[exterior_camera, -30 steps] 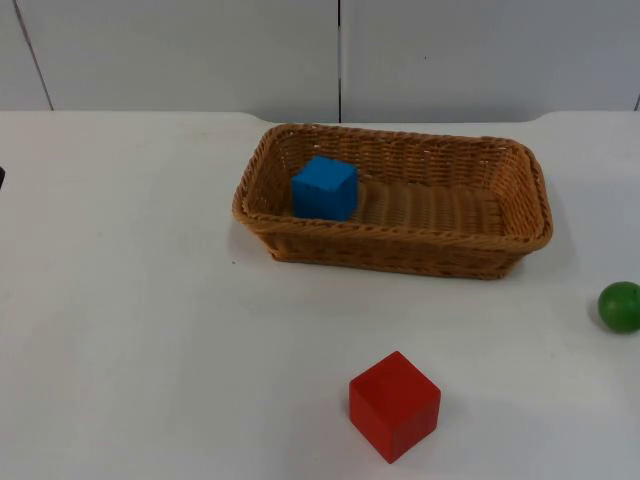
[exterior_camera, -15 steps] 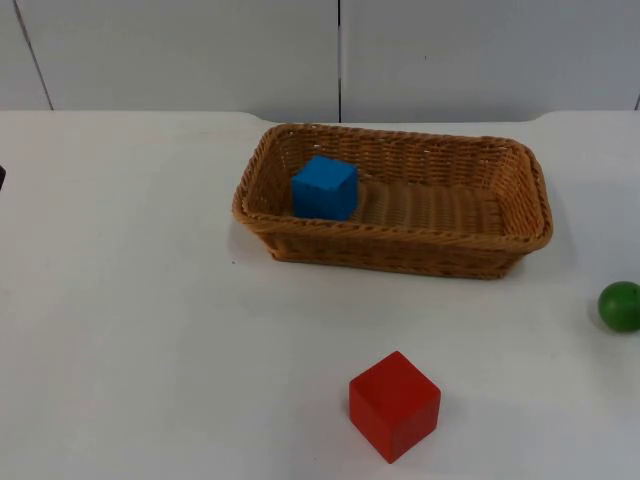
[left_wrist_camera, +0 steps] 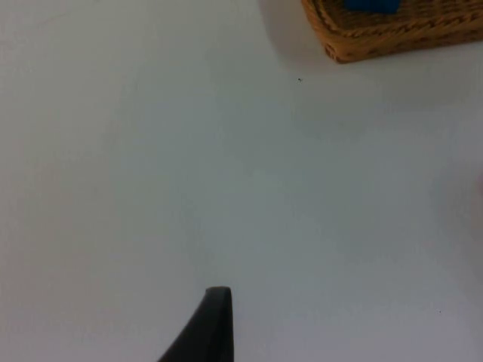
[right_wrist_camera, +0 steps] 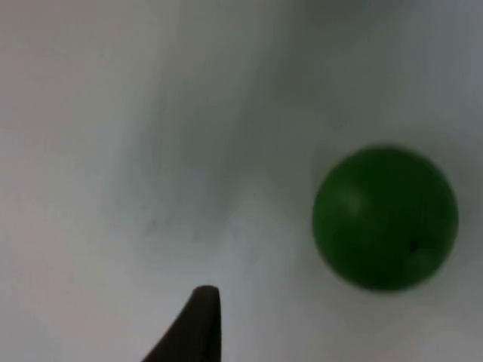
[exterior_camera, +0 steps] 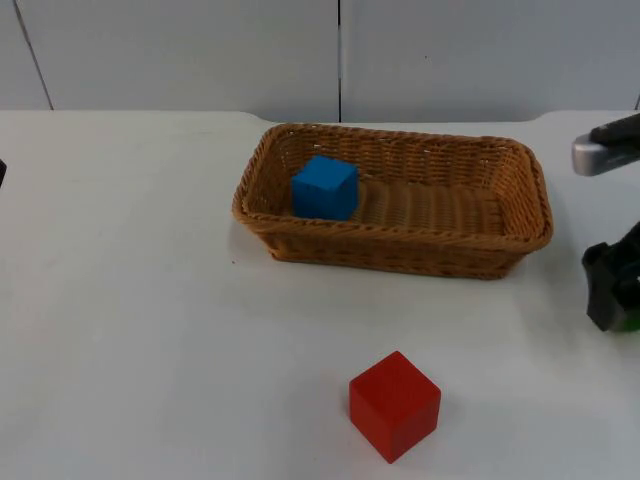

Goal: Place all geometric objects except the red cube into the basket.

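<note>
White table (exterior_camera: 130, 300) with three things on it.
The basket (exterior_camera: 400, 250) stands near the far edge, the red cube (exterior_camera: 394, 404) near the front edge, and the green ball (right_wrist_camera: 386, 217) lies at the right edge of the table.

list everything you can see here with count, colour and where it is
basket: 1, tan wicker, on the table near the far wall
blue cube: 1, blue, inside the basket at its left end
red cube: 1, red, on the table in front of the basket, apart from it
green ball: 1, green, on the table at the right edge, beneath the right pincer
table: 1, white, under everything
partition wall: 1, grey, behind the table
left pincer: 1, black, over bare table left of the basket, arm waiting
right pincer: 1, black, over the green ball at the table's right edge
</note>
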Motion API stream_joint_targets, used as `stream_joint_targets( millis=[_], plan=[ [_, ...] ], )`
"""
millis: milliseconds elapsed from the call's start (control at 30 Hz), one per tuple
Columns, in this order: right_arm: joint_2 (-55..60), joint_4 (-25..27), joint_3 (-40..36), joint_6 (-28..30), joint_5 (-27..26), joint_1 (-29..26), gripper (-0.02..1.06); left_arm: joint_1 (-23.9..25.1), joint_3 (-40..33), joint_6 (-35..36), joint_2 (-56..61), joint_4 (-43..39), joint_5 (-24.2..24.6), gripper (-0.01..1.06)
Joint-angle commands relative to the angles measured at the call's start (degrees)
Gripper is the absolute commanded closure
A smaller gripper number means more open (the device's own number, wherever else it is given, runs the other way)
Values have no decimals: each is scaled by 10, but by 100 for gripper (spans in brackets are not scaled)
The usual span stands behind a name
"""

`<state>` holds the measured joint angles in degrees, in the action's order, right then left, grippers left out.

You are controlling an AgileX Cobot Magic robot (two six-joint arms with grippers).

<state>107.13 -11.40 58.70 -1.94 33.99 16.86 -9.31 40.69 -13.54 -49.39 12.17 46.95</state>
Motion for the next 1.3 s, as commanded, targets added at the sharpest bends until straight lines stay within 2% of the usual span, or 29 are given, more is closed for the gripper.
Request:
stream_joint_targets(
  millis=[0, 300, 367, 433, 467, 567, 600, 667, 733, 1067, 1133, 1267],
  plan=[
    [27, -26, 23, 0, -9, 3, -1, 1, -2, 1, 3, 3, -8, 0],
    [89, -34, 66, 0, -34, 3, 0, 1, -2, 1, 3, 3, -8, 0],
    [97, -33, 66, 0, -43, 3, 5, 1, -2, 1, 3, 3, -8, 0],
    [101, -33, 66, -2, -43, 3, 16, 1, -2, 1, 3, 3, -8, 0],
    [101, -33, 66, -2, -43, 3, 16, 1, -2, 1, 3, 3, -8, 0],
    [101, -33, 66, -11, -25, 3, 54, 1, -2, 1, 3, 3, -8, 0],
    [101, -33, 66, -11, -25, 3, 54, 1, -2, 1, 3, 3, -8, 0],
    [101, -33, 66, -15, -22, 3, 83, 1, -2, 1, 3, 3, -8, 0],
    [98, -33, 68, -15, -17, 3, 104, 1, -2, 1, 3, 3, -8, 0],
    [-22, -10, 69, -17, 77, 3, 104, 1, -2, 1, 3, 2, -10, 0],
    [-61, 24, 68, -14, 81, 3, 104, 1, -2, 1, 3, 2, -10, 0],
    [-115, 28, 68, -15, 83, 3, 104, 1, -2, 1, 3, 2, -10, 0]
  ],
)
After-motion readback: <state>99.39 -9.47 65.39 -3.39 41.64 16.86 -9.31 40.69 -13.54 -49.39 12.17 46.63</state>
